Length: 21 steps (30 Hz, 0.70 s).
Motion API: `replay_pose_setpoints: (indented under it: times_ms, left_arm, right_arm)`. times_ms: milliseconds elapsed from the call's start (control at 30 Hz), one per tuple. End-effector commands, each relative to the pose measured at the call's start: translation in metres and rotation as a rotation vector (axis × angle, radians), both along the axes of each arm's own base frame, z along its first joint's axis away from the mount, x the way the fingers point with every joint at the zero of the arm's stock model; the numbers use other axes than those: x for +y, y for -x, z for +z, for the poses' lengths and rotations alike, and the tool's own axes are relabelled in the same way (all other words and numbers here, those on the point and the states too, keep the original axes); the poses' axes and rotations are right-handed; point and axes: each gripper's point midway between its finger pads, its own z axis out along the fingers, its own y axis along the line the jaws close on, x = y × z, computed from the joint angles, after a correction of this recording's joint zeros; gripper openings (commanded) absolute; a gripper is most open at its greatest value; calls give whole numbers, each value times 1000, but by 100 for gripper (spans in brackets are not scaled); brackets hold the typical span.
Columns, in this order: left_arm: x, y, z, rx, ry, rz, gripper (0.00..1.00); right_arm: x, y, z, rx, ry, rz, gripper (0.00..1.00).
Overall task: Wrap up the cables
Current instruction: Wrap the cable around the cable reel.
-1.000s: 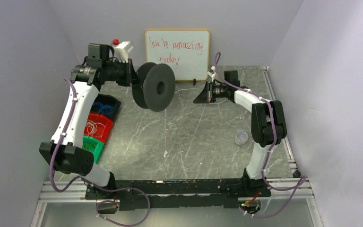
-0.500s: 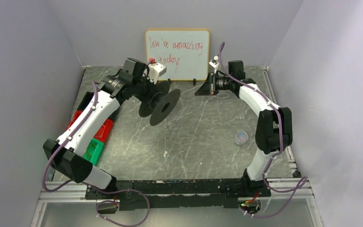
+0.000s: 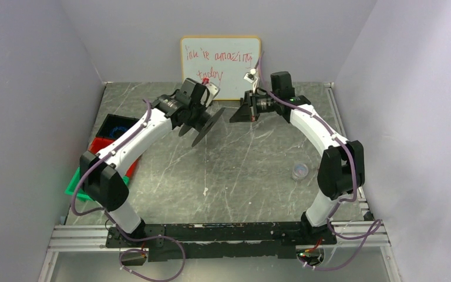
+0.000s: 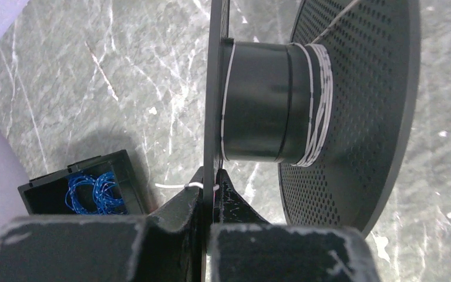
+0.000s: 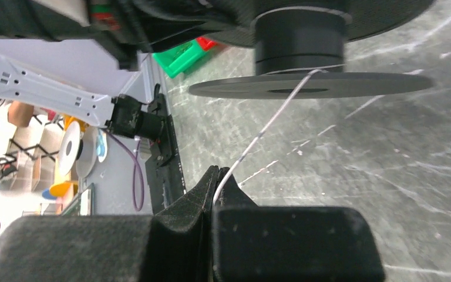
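Note:
My left gripper (image 3: 195,115) is shut on the thin flange (image 4: 216,88) of a black two-flanged spool (image 3: 202,122), held above the table near the back middle. A thin whitish cable (image 4: 320,88) lies in a few turns round the spool's core, and a short end (image 4: 179,185) sticks out by my left fingertips. My right gripper (image 3: 238,115) is shut on the same cable (image 5: 267,126), which runs taut from its fingertips (image 5: 214,179) up to the spool core (image 5: 298,41). In the top view the cable is too thin to see.
A whiteboard (image 3: 220,60) stands at the back wall. Black (image 3: 113,125), red and green (image 3: 77,187) bins sit at the left; the black one holds blue wire coils (image 4: 91,191). A small clear cup (image 3: 299,171) stands at the right. A small scrap (image 3: 205,190) lies mid-table.
My left arm swung the spool right and down toward the back middle, turning it. My right gripper moved up and left, closer to the spool.

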Motion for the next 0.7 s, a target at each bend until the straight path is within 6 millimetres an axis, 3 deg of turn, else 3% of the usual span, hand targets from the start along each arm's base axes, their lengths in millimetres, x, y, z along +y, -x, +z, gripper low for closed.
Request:
replay_pose_setpoints:
  times_ms: [0, 267, 667]
  left_arm:
    - [24, -26, 18, -121, -48, 197, 2]
    - [35, -41, 14, -147, -32, 371, 2]
    - [39, -47, 35, -101, 207, 479, 2]
  right_arm:
    - [11, 26, 44, -156, -40, 98, 0]
    - [42, 70, 37, -200, -51, 258, 0]
    - [79, 91, -16, -124, 1, 378, 0]
